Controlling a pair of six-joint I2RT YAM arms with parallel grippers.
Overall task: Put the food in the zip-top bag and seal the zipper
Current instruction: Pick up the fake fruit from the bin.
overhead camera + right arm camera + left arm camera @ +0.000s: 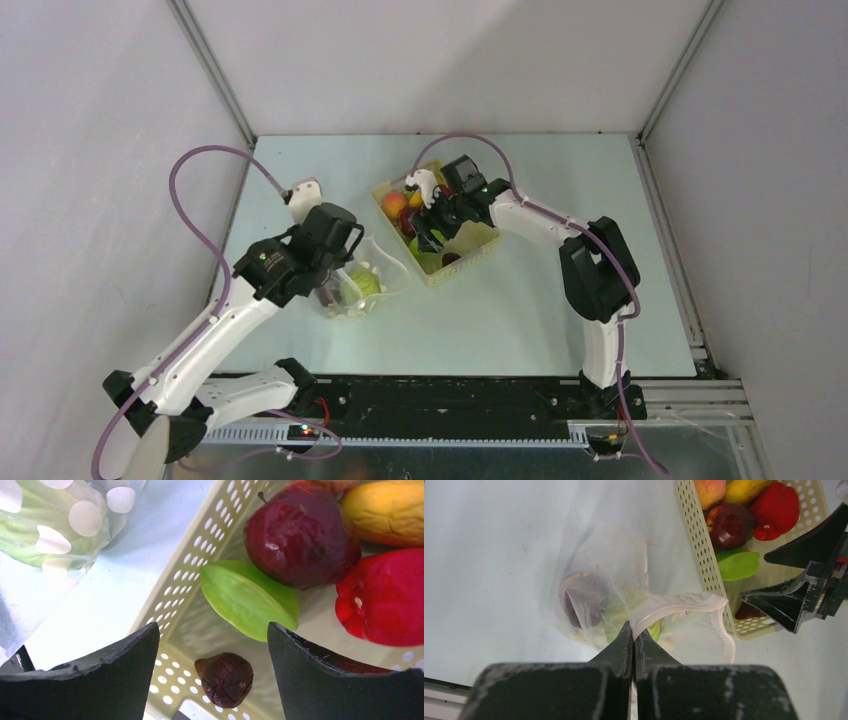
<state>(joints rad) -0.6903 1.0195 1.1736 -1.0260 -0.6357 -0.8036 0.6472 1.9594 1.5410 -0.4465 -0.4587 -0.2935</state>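
- right claw point(212, 630) hangs wide open over the near corner of the basket point(190, 565), nothing between its fingers yet.
- straight under the gap: a flat green piece point(245, 600), its long axis running slantwise across the opening, and closer in, a small dark wrinkled fruit point(225, 677) tucked in the corner.
- off to one side sit the dark red apple point(300, 540), red pepper point(385, 600) and banana point(390, 510), packed against each other.
- left claw point(633, 635) is pinched tight on the mouth edge of the bag point(604, 555), holding the zipper point(684, 602) rim up in an open loop that faces the basket.
- bag lies on the counter point(520, 310) just beside the basket's left wall; a dark red fruit point(584, 597) and something green show through it already.
- my read: the right arm is the nearer one for the pick, and whatever it lifts travels leftward, over the wall, into that loop; the green piece wants a grip across its narrow width.
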